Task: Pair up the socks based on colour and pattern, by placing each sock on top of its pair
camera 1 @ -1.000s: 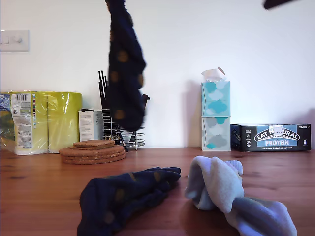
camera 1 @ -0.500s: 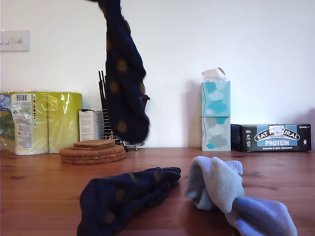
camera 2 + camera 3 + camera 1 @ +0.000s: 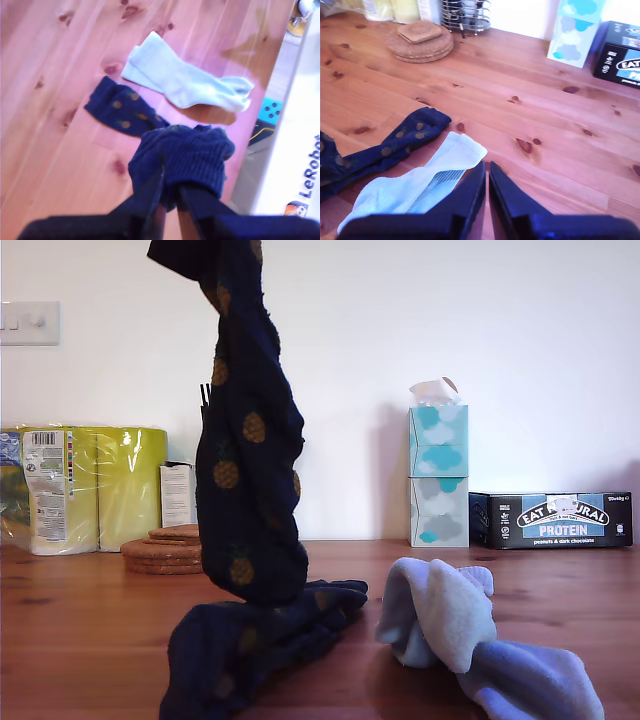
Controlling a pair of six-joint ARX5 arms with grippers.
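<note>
While hanging: the dotted navy sock [image 3: 250, 440] is dangling by its cuff from my first pincer [image 3: 170, 197], which is pinching shut on the bunched dark fabric; in the exterior view its long axis is running nearly upright down the left-centre of the frame.
Its mate: the second navy sock [image 3: 245, 640] is lying flat on the table [image 3: 80, 640] directly beneath, in the lower centre of the exterior view, its length slanting toward the lower left; the hanging toe is reaching it or nearly so, and I cannot tell which.
Coming move, as I judge it: lowering and laying the held sock along that slant.
Light blue socks [image 3: 470, 640]: resting together at the exterior view's lower right, just beside the lying navy sock.
Second pincer [image 3: 486, 187]: hovering above the pale socks' cuff, jaws almost closed, gripping nothing.
Nearer arm: the first, already above the target.
Writing: "EAT NATURAL PROTEIN" on the black box [image 3: 558, 520]; "LeRobot" showing in the first wrist view.
</note>
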